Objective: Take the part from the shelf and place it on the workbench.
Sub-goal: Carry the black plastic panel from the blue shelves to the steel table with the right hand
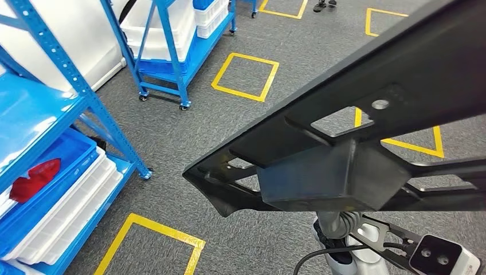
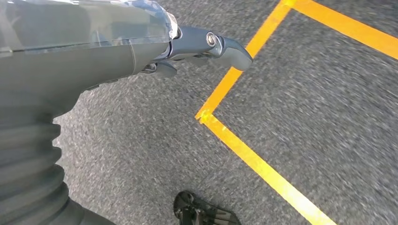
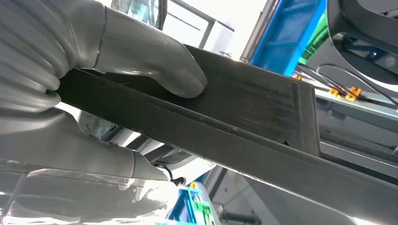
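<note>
Part (image 3: 244, 117) (black, flat), gripped in right robot hand (image 3: 117, 61)

No legible text, label, brand, number or sign: the black part (image 1: 344, 132), the blue shelf (image 1: 69, 97), its white bins (image 1: 69, 212) and the grey floor (image 1: 189, 132) with its plain yellow tape squares (image 1: 245, 76) bear no readable marking.

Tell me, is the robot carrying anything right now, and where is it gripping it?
Yes. The right hand holds a long black part, its thumb pressed on the flat face near one end. The left hand holds nothing.
</note>
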Robot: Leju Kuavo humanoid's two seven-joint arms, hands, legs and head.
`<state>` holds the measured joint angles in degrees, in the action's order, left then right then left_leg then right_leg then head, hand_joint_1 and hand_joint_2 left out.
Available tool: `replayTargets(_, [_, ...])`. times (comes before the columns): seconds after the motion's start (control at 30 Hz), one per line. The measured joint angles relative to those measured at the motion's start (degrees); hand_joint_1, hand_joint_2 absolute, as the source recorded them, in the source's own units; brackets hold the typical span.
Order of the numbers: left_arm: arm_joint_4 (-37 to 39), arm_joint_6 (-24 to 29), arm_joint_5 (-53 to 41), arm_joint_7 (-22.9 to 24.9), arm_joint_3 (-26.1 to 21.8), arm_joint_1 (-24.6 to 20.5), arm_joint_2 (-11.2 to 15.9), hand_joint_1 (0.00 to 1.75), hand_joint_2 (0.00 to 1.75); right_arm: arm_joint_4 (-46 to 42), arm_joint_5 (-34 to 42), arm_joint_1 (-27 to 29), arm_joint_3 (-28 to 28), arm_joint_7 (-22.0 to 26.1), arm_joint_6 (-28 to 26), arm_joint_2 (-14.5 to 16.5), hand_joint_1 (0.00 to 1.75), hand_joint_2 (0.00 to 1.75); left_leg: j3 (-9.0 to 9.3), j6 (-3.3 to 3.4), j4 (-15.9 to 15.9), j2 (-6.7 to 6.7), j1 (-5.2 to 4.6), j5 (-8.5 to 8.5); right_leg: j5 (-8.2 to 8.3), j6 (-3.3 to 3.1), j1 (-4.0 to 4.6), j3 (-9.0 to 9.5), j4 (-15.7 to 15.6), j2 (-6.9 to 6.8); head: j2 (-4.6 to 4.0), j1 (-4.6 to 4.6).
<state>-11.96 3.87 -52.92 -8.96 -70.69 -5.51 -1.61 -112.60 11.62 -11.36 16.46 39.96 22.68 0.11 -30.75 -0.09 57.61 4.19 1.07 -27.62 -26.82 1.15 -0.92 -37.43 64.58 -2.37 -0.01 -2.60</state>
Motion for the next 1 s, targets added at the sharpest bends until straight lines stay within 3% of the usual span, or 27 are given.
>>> replayTargets(0.07, [0.0, 0.2, 0.4, 0.0, -0.1, 0.1, 0.0, 0.0, 1.75, 0.0, 0.0, -0.2, 0.1, 0.0, 0.2, 0.0, 1.75, 1.75, 0.28, -0.67, 0.1, 0.97, -0.29, -0.4, 0.99, -0.64, 0.49, 2.25, -4.7, -1.68, -0.01, -0.01])
replayTargets(0.17, [0.0, 0.6, 0.9, -0.1, -0.4, 0.0, 0.0, 0.0, 1.75, 0.0, -0.6, 0.3, 0.2, 0.0, 1.2, 0.2, 1.75, 1.75, 0.77, -1.68, 0.0, 2.29, -0.23, -0.84, 0.93, -1.9, 0.86, 2.23, -5.4, -0.2, 0.0, -0.01])
replayTargets(0.23, [0.0, 0.7, 1.2, -0.2, -0.5, -0.1, 0.0, 0.0, 1.75, -0.1, -1.5, 0.5, 0.1, 0.0, 1.8, 0.6, 1.75, 1.75, 0.12, -2.1, 2.0, 0.42, 0.03, -2.59, 1.14, -2.72, 0.65, 2.39, -5.8, 1.04, 0.0, -0.01])
replayTargets(0.3, [0.0, 0.7, 1.3, -0.1, -0.8, 0.1, 0.0, 0.0, 1.75, -0.2, -2.2, 0.6, 0.0, 0.1, 1.8, 1.0, 1.75, 1.75, -2.93, -2.13, 8.7, -2.48, 0.12, -6.16, 1.2, -3.31, 0.67, 2.5, -5.9, 2.37, 0.0, -0.02])
replayTargets(0.37, [0.0, 0.7, 1.5, 0.1, -1.2, 0.2, 0.0, 0.0, 1.75, -0.1, -2.4, 0.7, 0.0, 0.1, 1.4, 1.3, 1.75, 1.75, -6.5, -2.05, 15.6, -3.53, 0.07, -8.38, 1.2, -3.54, 0.91, 2.53, -5.9, 3.94, 0.01, -0.02])
replayTargets(0.4, [0.0, 0.6, 1.6, 0.2, -1.3, 0.2, 0.0, 0.0, 1.75, 0.0, -2.4, 0.7, 0.0, 0.1, 1.1, 1.3, 1.75, 1.75, -7.23, -1.96, 16.5, -3.68, 0.06, -7.9, 1.2, -3.57, 1.04, 2.58, -5.8, 4.73, 0.01, -0.02])
replayTargets(0.43, [0.0, 0.4, 1.7, 0.2, -1.4, 0.2, 0.0, 0.0, 1.75, 0.1, -2.5, 0.7, 0.0, 0.1, 0.7, 1.3, 1.75, 1.75, -6.93, -1.8, 15.1, -3.83, 0.06, -6.33, 1.2, -3.57, 1.14, 2.68, -5.8, 5.52, 0.01, -0.02])
replayTargets(0.47, [0.0, 0.2, 1.8, 0.2, -1.5, 0.1, 0.0, 0.0, 1.75, 0.2, -2.6, 0.7, 0.0, 0.1, 0.1, 1.3, 1.75, 1.75, -5.71, -1.55, 11.9, -4.32, 0.06, -3.98, 1.18, -3.55, 1.2, 2.82, -5.8, 6.28, 0.01, -0.02])
replayTargets(0.53, [0.0, -0.2, 2.0, 0.0, -1.6, 0.1, 0.0, 0.0, 1.75, 0.5, -3.1, 0.6, 0.0, 0.0, -1.0, 1.3, 1.75, 1.75, -2.74, -1.01, 4.4, -6.8, 0.1, -0.36, 1.16, -3.35, 1.24, 2.87, -5.7, 7.68, 0.01, -0.01])
replayTargets(0.6, [0.0, -0.3, 2.2, -0.4, -1.8, 0.1, 0.1, 0.0, 1.75, 0.8, -3.6, 0.7, 0.1, 0.0, -1.5, 1.2, 1.75, 1.75, -1.35, -0.76, 1.0, -8.32, -0.01, 0.41, 1.35, -2.7, 1.04, 2.47, -5.6, 8.95, 0.01, -0.01])
replayTargets(0.67, [0.0, -0.6, 2.2, -0.7, -1.8, -0.1, 0.1, 0.0, 1.75, 1.0, -4.3, 1.0, 0.0, 0.0, -2.1, 1.0, 1.75, 1.75, -1.06, -0.42, 0.4, -7.37, -0.07, 0.56, 1.57, -1.86, 0.79, 2.12, -5.7, 9.86, 0.01, -0.01])
replayTargets(0.73, [0.0, -0.8, 1.9, -0.9, -1.8, -0.4, 0.1, 0.0, 1.75, 1.2, -5.2, 1.1, -0.1, 0.0, -2.7, 0.8, 1.75, 1.75, -0.72, 0.3, -0.3, -6.13, 0.05, 0.96, 0.54, -1.22, 0.93, 1.39, -4.2, 7.81, 0.01, -0.01])
replayTargets(0.8, [0.0, -0.9, 1.6, -0.9, -1.8, -0.4, 0.0, 0.0, 1.75, 1.3, -5.9, 1.3, -0.3, 0.0, -3.2, 0.7, 1.75, 1.75, -0.5, 0.85, -0.7, -4.65, -0.06, 1.06, -2.57, -0.7, 0.94, -1.39, 1.5, 4.44, 0.01, -0.01])
replayTargets(0.87, [0.0, -1.0, 1.3, -0.8, -1.8, -0.2, 0.0, 0.0, 1.75, 1.4, -6.3, 1.7, -0.4, 0.0, -3.4, 0.6, 1.75, 1.75, -0.51, 1.01, -0.7, -3.04, -0.22, 0.92, -5.28, -0.28, 0.55, -4.95, 8.4, 3.17, 0.01, 0.0])
replayTargets(0.9, [0.0, -0.9, 1.2, -0.8, -1.8, -0.2, 0.0, 0.0, 1.75, 1.5, -6.4, 2.0, -0.4, 0.0, -3.3, 0.6, 1.75, 1.75, -0.48, 0.98, -0.6, -2.27, -0.25, 0.82, -5.32, -0.13, 0.36, -5.68, 9.8, 2.94, 0.0, 0.0])
replayTargets(0.93, [0.0, -0.9, 1.1, -0.8, -1.8, -0.2, -0.1, 0.0, 1.75, 1.6, -6.4, 2.2, -0.4, 0.0, -3.3, 0.5, 1.75, 1.75, -0.42, 0.89, -0.6, -1.56, -0.26, 0.71, -4.3, -0.04, 0.2, -5.21, 8.9, 2.69, 0.01, 0.0])
replayTargets(1.0, [0.0, -0.8, 0.9, -0.7, -1.7, -0.3, -0.3, 0.0, 1.75, 1.6, -6.4, 2.5, -0.4, 0.0, -3.3, 0.5, 1.75, 1.75, -0.1, 0.55, -0.6, -0.31, -0.28, 0.37, -0.9, -0.13, 0.14, -1.28, 1.6, 1.03, 0.0, 0.0])
